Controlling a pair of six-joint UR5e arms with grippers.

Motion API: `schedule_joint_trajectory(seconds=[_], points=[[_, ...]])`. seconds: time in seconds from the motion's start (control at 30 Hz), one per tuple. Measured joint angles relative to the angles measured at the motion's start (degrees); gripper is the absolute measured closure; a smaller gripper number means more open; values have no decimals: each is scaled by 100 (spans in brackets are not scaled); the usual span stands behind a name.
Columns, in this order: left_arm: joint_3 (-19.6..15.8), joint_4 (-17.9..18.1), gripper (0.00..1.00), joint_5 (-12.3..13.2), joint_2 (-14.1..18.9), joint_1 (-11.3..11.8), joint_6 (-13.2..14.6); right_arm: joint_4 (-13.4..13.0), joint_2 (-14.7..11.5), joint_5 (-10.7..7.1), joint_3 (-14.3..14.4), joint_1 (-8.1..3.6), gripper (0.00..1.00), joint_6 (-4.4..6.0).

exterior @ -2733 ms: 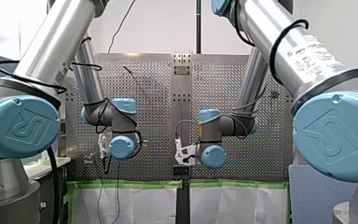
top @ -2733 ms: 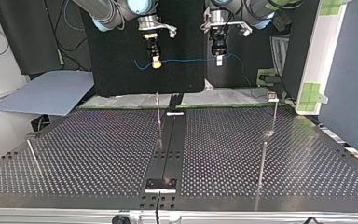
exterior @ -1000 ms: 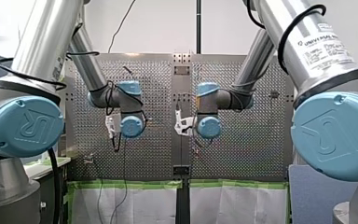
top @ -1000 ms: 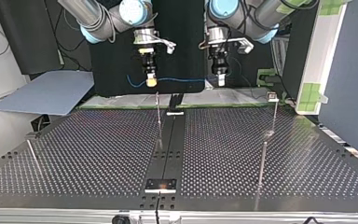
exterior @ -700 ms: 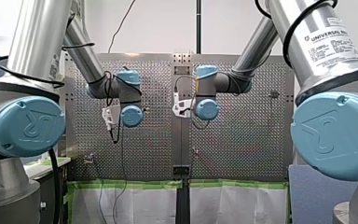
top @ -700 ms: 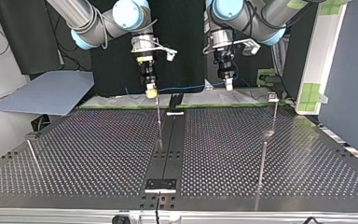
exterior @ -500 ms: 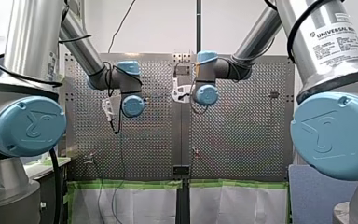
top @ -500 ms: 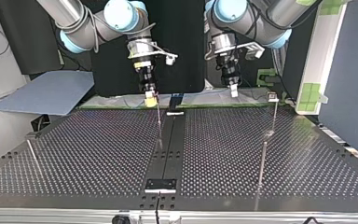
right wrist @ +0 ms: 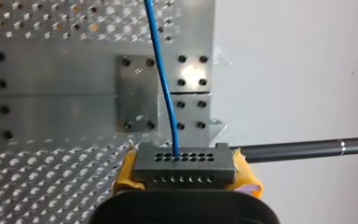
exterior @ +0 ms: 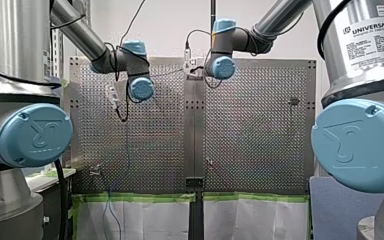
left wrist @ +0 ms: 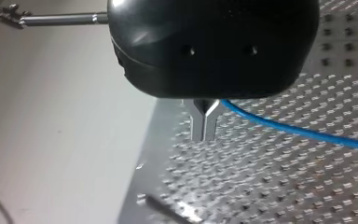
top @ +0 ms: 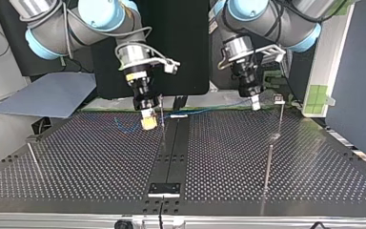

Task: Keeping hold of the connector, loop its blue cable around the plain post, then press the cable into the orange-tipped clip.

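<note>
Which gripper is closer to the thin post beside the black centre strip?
Right. In the top view my right gripper hangs just left of the post, close beside it; my left gripper is far off to the post's right.

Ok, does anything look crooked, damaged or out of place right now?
Nothing stands out. The connector sits square in my right gripper, the blue cable leaves it cleanly, and the post stands upright beside it.
</note>
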Motion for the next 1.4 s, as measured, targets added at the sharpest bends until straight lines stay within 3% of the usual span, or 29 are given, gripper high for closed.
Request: schedule_joint_trajectory(seconds=[0.37,0.73,0.9,1.07,1.4], points=[[584,-612,100,47,613,312,11,609,21,-243,-532,-137,100,-37],[1208,-1236,100,599,1013,918,-407,1260,338,-515,-967,-229,100,-16],[1486,-1515,100,877,927,1196,-665,1439,522,-620,-1232,-232,100,-45],[1805,-1819,100,1197,707,1517,-929,1402,633,-746,-1419,-233,100,-20],[2336,-1833,100,1745,178,2064,-1180,1317,850,-838,-1639,-245,100,6]])
